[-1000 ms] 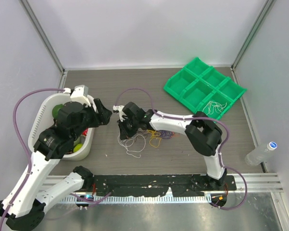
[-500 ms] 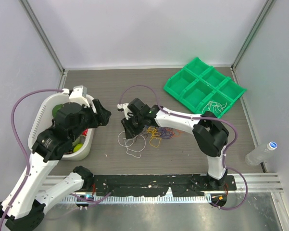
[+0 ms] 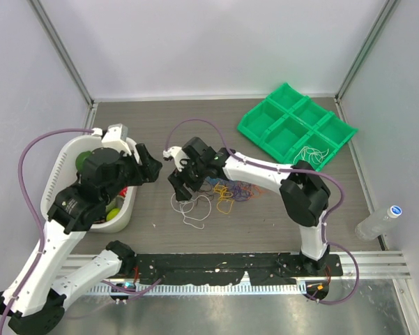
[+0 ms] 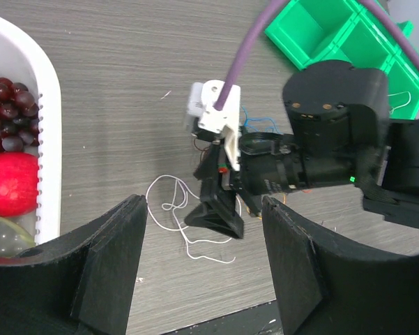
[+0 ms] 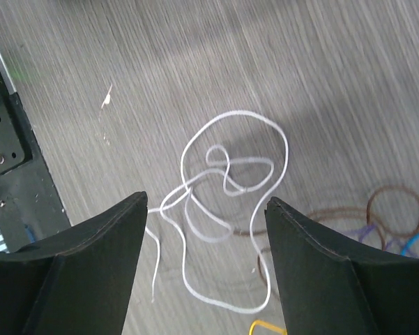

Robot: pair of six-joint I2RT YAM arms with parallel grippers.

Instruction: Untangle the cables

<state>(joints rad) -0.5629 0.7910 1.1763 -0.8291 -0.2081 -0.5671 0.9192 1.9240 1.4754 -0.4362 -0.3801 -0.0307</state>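
Grey wood-grain tabletop [image 3: 146, 122], plain white walls [image 3: 216, 42], metal corner posts [image 3: 63, 50], seemingly brushed-steel ledge [image 3: 265, 310] at near edge, even light

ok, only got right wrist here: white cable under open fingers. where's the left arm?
Observer: Left gripper is open and empty, next to the white basket, apart from the white cable.
Operator: rest of the cables?
Observer: Coloured pile lies just right of the right gripper in the top view.
Operator: anything sorted?
Observer: Some white strands lie in one compartment of the green bin.
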